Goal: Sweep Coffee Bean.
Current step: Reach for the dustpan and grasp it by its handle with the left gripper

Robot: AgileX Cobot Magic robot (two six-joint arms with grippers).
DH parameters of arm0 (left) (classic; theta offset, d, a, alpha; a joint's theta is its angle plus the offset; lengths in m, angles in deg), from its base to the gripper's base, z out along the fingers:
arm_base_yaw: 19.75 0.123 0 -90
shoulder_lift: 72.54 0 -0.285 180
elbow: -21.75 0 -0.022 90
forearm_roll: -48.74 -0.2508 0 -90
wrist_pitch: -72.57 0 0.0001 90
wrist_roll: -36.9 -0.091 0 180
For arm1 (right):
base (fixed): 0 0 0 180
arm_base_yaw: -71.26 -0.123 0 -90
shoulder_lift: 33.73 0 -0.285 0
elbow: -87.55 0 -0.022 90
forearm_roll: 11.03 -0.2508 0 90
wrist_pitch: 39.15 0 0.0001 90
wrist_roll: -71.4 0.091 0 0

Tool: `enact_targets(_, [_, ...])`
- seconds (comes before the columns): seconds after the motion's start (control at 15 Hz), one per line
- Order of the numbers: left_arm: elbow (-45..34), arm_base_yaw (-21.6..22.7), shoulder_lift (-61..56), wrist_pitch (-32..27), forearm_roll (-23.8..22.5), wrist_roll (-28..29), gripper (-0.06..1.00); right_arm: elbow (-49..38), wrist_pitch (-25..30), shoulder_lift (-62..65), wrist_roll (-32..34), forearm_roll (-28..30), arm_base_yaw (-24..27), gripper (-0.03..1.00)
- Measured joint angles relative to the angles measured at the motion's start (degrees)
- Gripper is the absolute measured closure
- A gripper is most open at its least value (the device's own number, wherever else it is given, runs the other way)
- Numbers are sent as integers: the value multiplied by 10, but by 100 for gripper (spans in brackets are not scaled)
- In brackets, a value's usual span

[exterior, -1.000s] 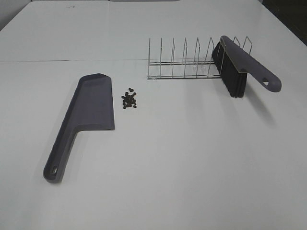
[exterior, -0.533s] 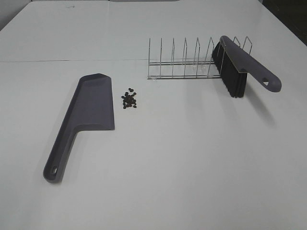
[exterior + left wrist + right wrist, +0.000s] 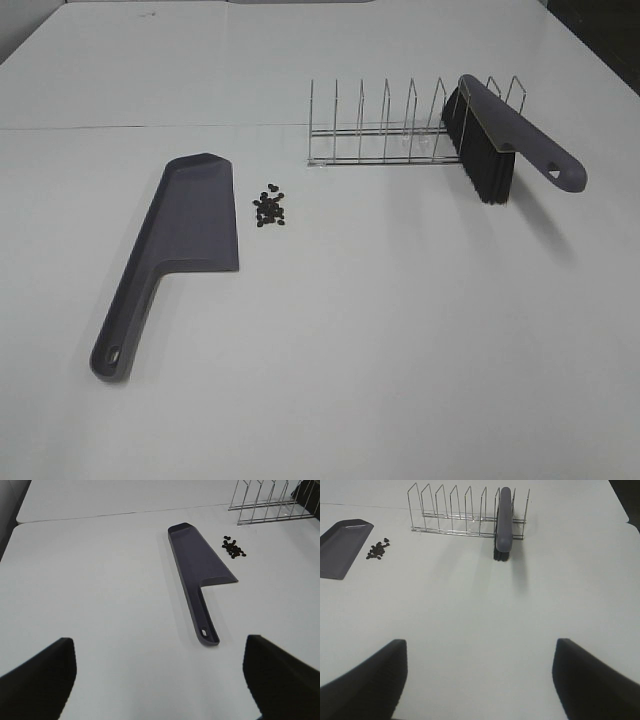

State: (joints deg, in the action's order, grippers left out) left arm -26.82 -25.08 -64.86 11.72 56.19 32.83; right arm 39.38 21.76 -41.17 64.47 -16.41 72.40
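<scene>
The left gripper [image 3: 157, 645], with two dark, blunt, wedge-shaped fingers [image 3: 42, 672], is hanging above the white worktop [image 3: 100, 590] on its left side, toward the near edge. Its jaws are standing wide apart and gripping nothing. Only the finger ends are showing in its wrist view, blurred and black. The right gripper [image 3: 480, 647] is hovering likewise over the right side, toward the near edge. Its dark fingers [image 3: 592, 680] are spreading less wide with nothing between them, pointing toward the far edge.
</scene>
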Motion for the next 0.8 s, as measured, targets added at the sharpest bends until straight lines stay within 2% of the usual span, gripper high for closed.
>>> enact_targets(0.8, [0,0,0,0,0,0,11,0,0,0,0,0,0,29])
